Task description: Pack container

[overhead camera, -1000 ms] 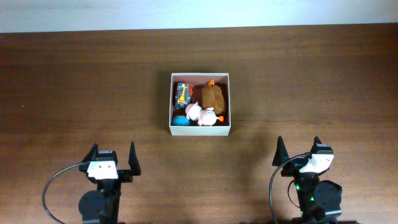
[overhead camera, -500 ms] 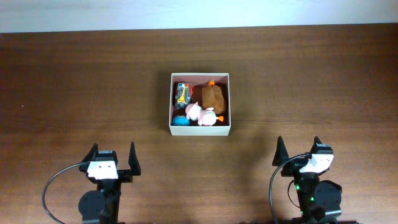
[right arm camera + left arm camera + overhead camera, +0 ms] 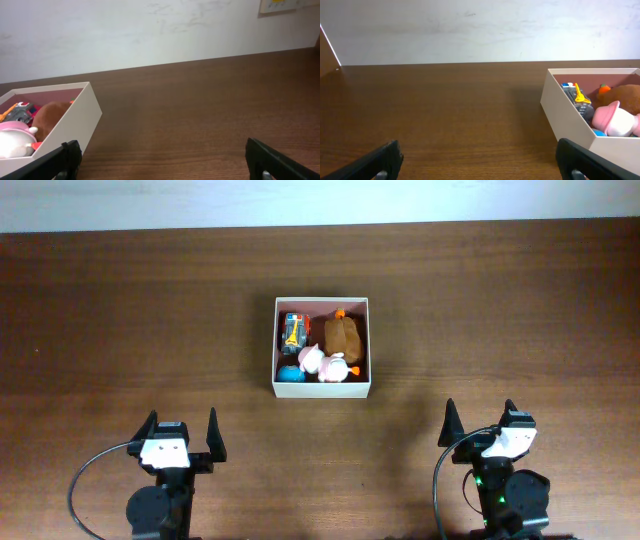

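The container (image 3: 322,391), a square white-walled box with a reddish-brown floor, sits at the table's middle. Inside lie a brown plush toy (image 3: 343,335), a pink and white toy (image 3: 322,364), a blue ball (image 3: 289,375) and a small blue and yellow toy vehicle (image 3: 293,331). My left gripper (image 3: 181,433) is open and empty near the front left, well short of the box. My right gripper (image 3: 481,421) is open and empty near the front right. The container shows at the right of the left wrist view (image 3: 570,112) and at the left of the right wrist view (image 3: 70,125).
The brown wooden table (image 3: 120,310) spreads all around the box. A white wall (image 3: 470,30) runs along its far edge. Black cables loop beside each arm base (image 3: 85,480).
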